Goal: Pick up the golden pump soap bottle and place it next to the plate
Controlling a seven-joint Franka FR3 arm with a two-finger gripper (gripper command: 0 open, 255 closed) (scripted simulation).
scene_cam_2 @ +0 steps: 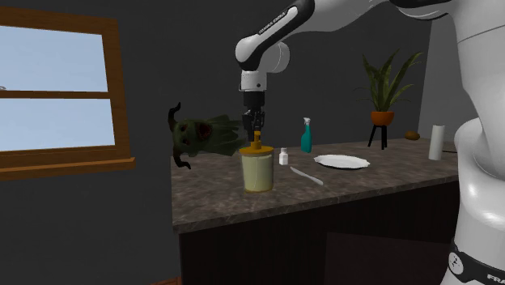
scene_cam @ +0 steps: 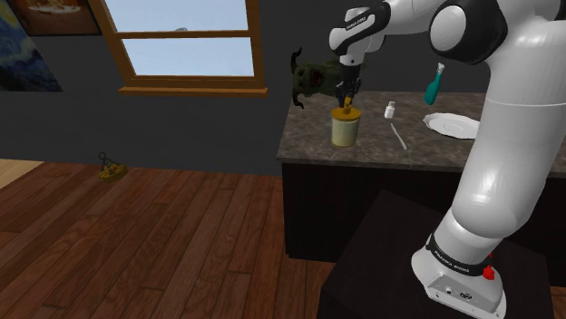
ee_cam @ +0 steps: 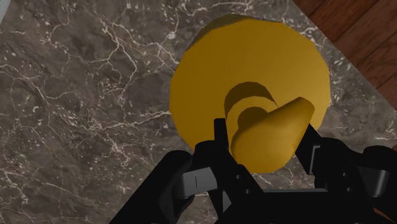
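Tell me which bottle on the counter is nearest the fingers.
The cream soap bottle with the golden pump: the fingers clasp its pump; the small white bottle and teal spray bottle stand apart, nearer the plate.

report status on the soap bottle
Fingers shut on golden soap bottle pump. Bottle upright on counter. Small white bottle, white stick between it and plate.
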